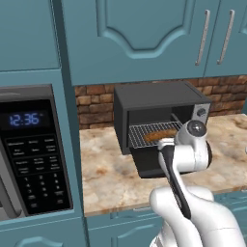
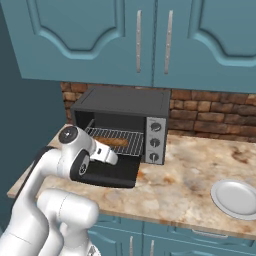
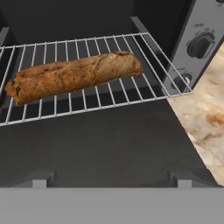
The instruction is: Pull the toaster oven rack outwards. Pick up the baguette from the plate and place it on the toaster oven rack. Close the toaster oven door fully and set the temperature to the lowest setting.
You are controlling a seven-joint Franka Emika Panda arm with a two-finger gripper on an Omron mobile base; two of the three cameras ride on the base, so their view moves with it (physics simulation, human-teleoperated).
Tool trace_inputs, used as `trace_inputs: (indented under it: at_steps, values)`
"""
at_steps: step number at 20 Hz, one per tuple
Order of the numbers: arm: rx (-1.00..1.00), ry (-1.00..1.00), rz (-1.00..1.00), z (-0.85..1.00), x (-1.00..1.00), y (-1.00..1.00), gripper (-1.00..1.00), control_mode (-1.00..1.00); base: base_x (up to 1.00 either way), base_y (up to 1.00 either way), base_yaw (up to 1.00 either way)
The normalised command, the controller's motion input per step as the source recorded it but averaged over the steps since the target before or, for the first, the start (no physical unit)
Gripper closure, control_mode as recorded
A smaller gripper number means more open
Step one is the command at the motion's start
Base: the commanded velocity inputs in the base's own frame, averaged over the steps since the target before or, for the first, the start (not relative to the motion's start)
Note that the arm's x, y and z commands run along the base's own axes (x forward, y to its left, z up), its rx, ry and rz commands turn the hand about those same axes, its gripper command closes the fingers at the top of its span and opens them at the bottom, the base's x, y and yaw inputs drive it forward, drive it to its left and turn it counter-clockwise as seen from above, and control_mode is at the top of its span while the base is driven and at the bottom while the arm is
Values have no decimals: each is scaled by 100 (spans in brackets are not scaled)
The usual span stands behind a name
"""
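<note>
We see the baguette (image 3: 72, 77) on the pulled-out rack (image 3: 131, 94) at 12 o'clock — door (image 3: 96, 140) down, knob unset; gripper (image 3: 109, 178) wide open, empty.

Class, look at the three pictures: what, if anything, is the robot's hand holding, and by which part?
Nothing. The hand is open above the lowered toaster oven door, and the baguette lies free on the toaster oven rack.

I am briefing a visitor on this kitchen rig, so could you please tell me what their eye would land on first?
Most striking is the golden-brown baguette lying on the pulled-out toaster oven rack, above the toaster oven door folded down flat onto the counter. Next comes the empty white plate at the counter's right end, and the microwave's glowing blue clock on the left.
</note>
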Motion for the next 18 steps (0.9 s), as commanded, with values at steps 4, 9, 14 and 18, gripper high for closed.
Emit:
trace_inputs:
  at_steps: [4, 9, 14, 18]
  values:
    - [-3, -4, 0, -27, 18, 10, -100, -100, 0, 0, 0]
    - [-3, 0, 4, -31, 13, 5, -100, -100, 0, 0, 0]
    - [-5, -2, 6, -41, 9, 12, -100, -100, 0, 0, 0]
    - [-5, -8, 2, -41, 10, 16, -100, -100, 0, 0, 0]
